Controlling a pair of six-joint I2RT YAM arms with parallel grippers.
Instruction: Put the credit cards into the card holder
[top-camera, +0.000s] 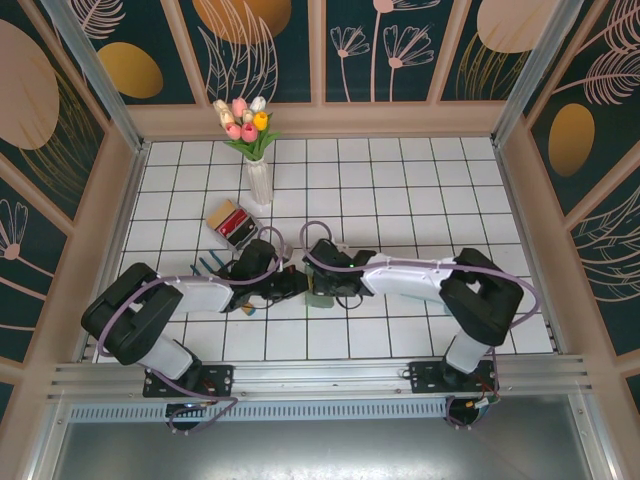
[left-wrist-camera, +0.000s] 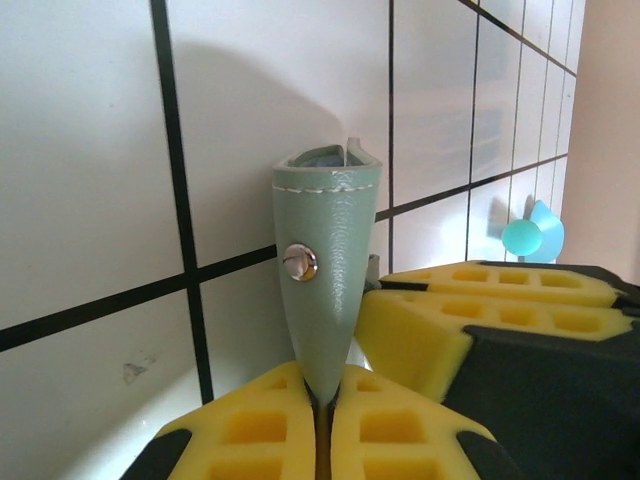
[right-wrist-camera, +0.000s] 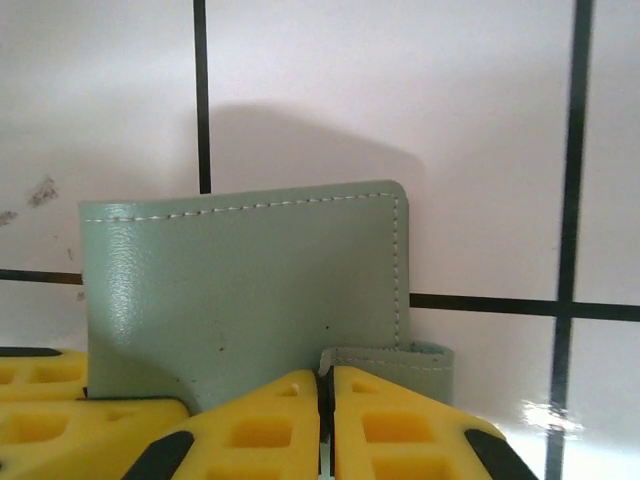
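The card holder (left-wrist-camera: 328, 255) is a sage grey-green wallet with a metal snap, seen edge-on and standing up off the white tiles. My left gripper (left-wrist-camera: 325, 405) is shut on its lower edge. In the right wrist view the card holder (right-wrist-camera: 240, 290) shows its flat stitched face. My right gripper (right-wrist-camera: 326, 385) is at the small side tab (right-wrist-camera: 400, 358). From above, both grippers meet at the card holder (top-camera: 320, 298) in mid-table. Thin blue tool handles lie beside the left arm, partly hidden. An orange and blue handle end pokes out below the left wrist.
A clear plastic box with red contents (top-camera: 232, 222) lies behind the left arm. A white vase of tulips (top-camera: 258, 178) stands further back. A teal rounded object (left-wrist-camera: 530, 235) shows past the right gripper's yellow fingers (left-wrist-camera: 480, 300). Wooden walls surround the tiled floor.
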